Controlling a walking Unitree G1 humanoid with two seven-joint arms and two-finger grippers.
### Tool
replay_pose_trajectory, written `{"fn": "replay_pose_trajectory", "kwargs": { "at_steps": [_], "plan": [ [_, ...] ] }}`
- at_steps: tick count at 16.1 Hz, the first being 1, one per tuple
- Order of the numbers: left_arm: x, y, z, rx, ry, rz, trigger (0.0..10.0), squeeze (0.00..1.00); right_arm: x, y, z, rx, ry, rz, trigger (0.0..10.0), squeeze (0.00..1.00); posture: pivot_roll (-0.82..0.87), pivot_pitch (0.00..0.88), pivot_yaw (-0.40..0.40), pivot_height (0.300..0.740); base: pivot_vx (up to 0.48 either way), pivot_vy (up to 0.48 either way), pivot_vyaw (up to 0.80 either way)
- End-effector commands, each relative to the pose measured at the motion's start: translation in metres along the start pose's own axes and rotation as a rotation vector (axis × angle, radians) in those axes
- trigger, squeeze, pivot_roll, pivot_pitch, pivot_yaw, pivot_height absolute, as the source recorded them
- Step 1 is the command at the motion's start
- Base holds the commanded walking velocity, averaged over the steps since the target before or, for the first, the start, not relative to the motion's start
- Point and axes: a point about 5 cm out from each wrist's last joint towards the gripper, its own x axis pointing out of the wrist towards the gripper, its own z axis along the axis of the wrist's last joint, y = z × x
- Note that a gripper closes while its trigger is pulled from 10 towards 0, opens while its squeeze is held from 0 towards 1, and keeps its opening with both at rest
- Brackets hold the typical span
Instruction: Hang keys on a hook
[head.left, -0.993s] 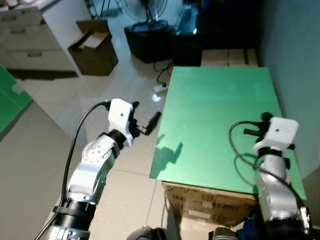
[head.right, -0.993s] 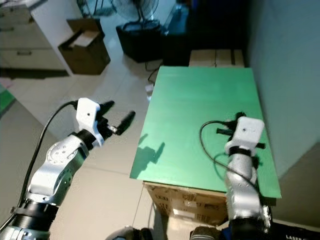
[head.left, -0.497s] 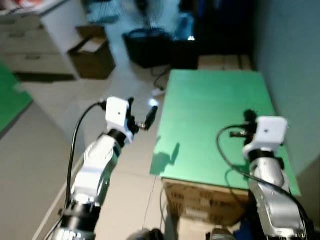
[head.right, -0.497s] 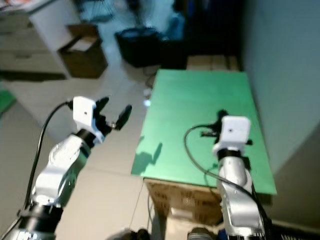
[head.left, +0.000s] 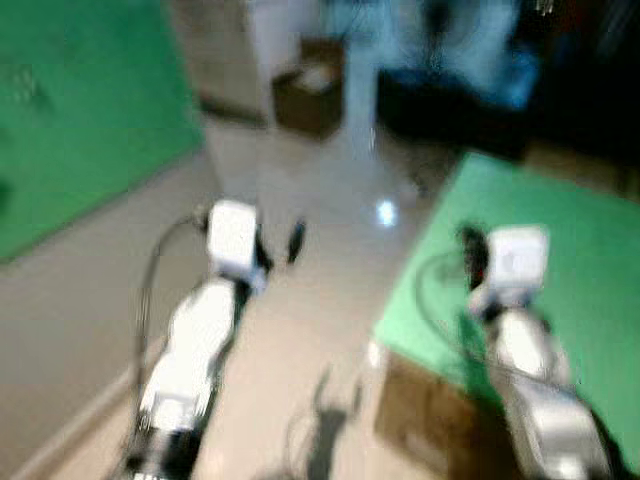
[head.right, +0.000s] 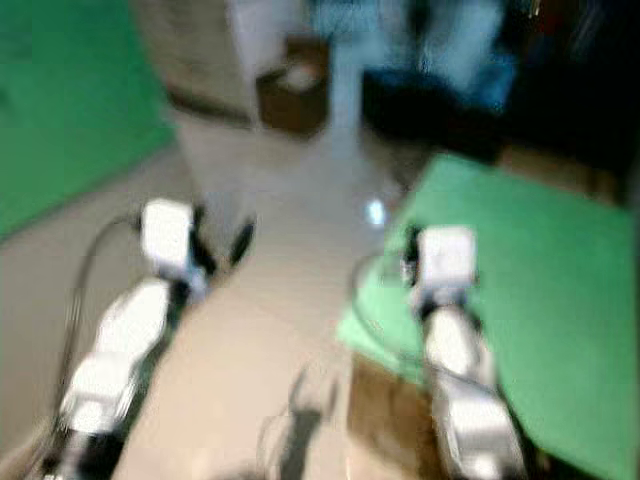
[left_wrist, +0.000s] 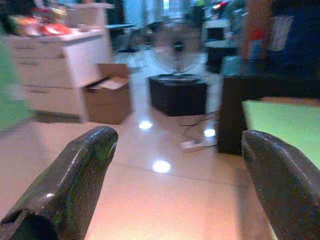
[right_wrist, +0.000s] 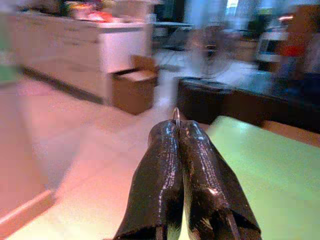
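Note:
My right gripper (right_wrist: 176, 126) is shut, and a thin metal key ring (right_wrist: 176, 113) pokes out from between its fingertips; the keys themselves are hidden. In the blurred head views that gripper (head.left: 468, 246) is held over the near left edge of the green table (head.left: 570, 250). My left gripper (left_wrist: 177, 142) stands open with nothing between its fingers, held out over the tiled floor to the left of the table (head.left: 292, 240). I can make out no hook.
A large green panel (head.left: 80, 120) stands at the far left. An open cardboard box (left_wrist: 107, 95), a white cabinet (left_wrist: 60, 65), a floor fan (left_wrist: 176, 50) on a black base and dark furniture stand at the back. A cardboard box (head.left: 430, 420) sits under the table.
The whole picture has swung and blurred, so the camera has turned left, bringing the green panel into view. Both grippers have moved and turned too.

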Motion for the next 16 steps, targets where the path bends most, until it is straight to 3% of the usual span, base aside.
{"fn": "replay_pose_trajectory", "kwargs": {
  "at_steps": [1, 5, 8, 10, 12, 16],
  "plan": [
    [-0.002, -0.003, 0.004, 0.027, -0.009, 0.009, 10.0, 0.00, 0.000, -0.002, -0.001, -0.010, 0.018, 0.011, 10.0, 0.00, -0.16, 0.013, 0.069, 0.740, 0.000, 0.000, 0.80],
    [-0.007, 0.004, 0.003, 0.052, -0.005, 0.037, 10.0, 0.00, 0.006, 0.009, -0.002, -0.013, 0.033, 0.056, 10.0, 0.00, -0.15, 0.019, 0.047, 0.740, 0.000, 0.000, 0.80],
    [-0.007, -0.002, 0.007, 0.050, -0.030, 0.040, 10.0, 0.00, 0.008, 0.002, 0.000, -0.005, 0.035, 0.051, 10.0, 0.00, -0.14, 0.007, 0.025, 0.740, 0.000, 0.000, 0.80],
    [-0.010, -0.003, 0.012, 0.109, -0.037, 0.038, 10.0, 0.00, 0.009, 0.002, -0.003, -0.036, 0.042, 0.061, 10.0, 0.00, -0.12, 0.007, 0.006, 0.740, 0.000, 0.000, 0.80],
    [-0.013, -0.001, 0.014, 0.121, -0.042, 0.042, 10.0, 0.00, 0.011, -0.001, -0.006, -0.024, 0.042, 0.004, 10.0, 0.00, -0.11, 0.018, 0.007, 0.740, 0.315, 0.000, 0.00],
    [-0.017, 0.006, 0.005, 0.055, -0.001, 0.119, 10.0, 0.00, 0.011, -0.005, -0.007, -0.030, 0.054, -0.050, 10.0, 0.00, -0.12, 0.018, 0.019, 0.740, 0.392, 0.000, 0.00]
  ]
}}
